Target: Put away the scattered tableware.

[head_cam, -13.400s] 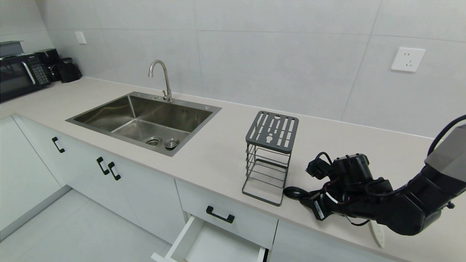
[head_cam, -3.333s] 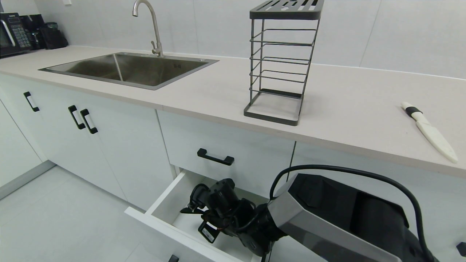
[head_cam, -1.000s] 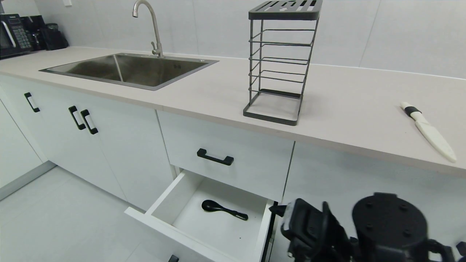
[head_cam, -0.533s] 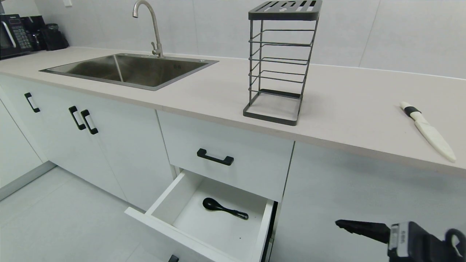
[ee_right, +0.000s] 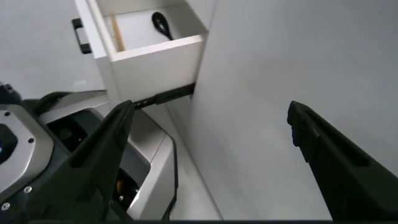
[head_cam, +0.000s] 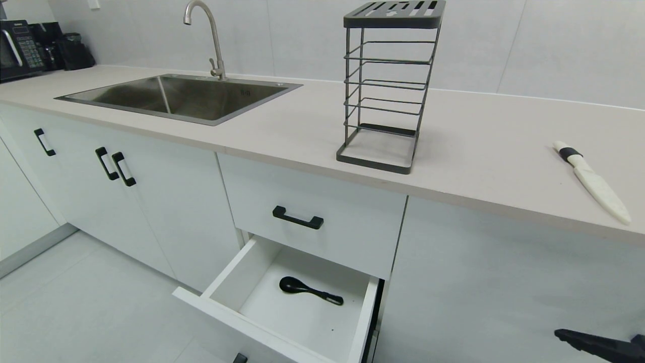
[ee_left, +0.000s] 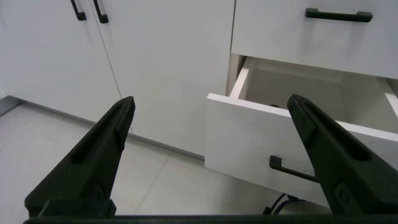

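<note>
In the head view the black spoon lies flat on the floor of the open drawer below the counter, bowl to the left, just where it lay a second ago; some thirteen seconds back it was in the right gripper's fingers beside the wire rack. The right gripper, which was down in the drawer three seconds ago, has pulled away to the near right corner, where one black finger tip pokes in. The white knife is unmoved on the counter at the far right, well apart from the rack, and the sink sits to the left. In the left wrist view the left gripper has its fingers spread wide with nothing between them, facing the white cabinet doors and the drawer front with its black handle. In the right wrist view the right gripper's fingers are also wide apart and empty, with the spoon farther off in the drawer.
</note>
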